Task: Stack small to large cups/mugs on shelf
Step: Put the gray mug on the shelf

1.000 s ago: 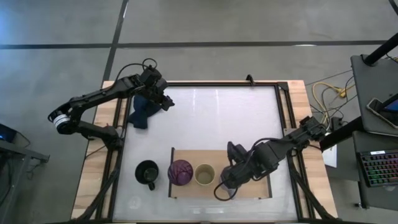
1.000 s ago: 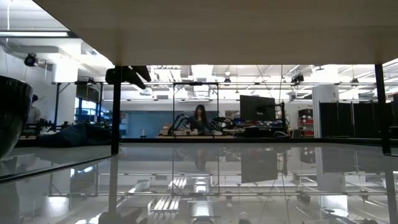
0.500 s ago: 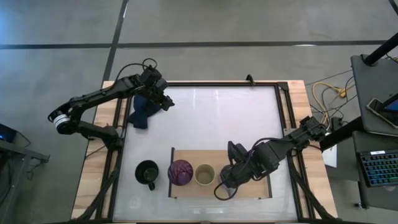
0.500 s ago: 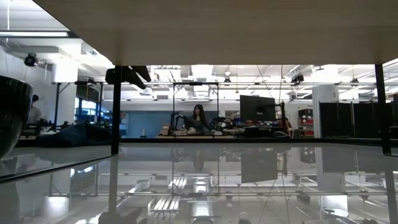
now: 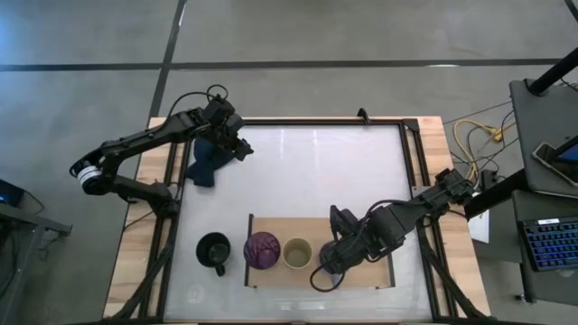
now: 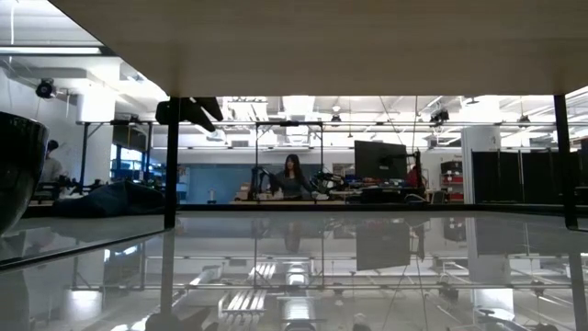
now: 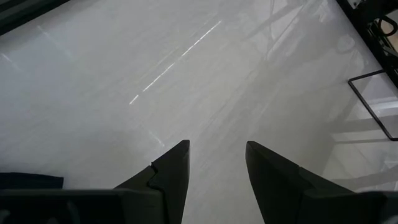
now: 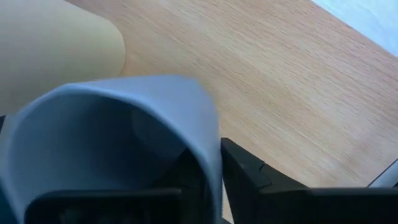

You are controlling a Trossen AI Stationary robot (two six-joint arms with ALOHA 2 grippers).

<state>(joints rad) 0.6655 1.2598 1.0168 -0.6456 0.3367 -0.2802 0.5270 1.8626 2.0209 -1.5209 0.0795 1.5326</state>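
On shelf (image 5: 361, 226), right claw (image 5: 327, 264) hides grey-lavender mug (image 8: 112, 143).

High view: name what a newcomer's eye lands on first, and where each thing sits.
The right gripper stands over the light-wood shelf board, its fingers shut on the rim of a grey-lavender handled mug beside the pale yellow cup and the translucent purple tumbler. The larger black handled mug sits off the board on the white tabletop. The left gripper waits, open, at the far left beside a dark blue cloth.
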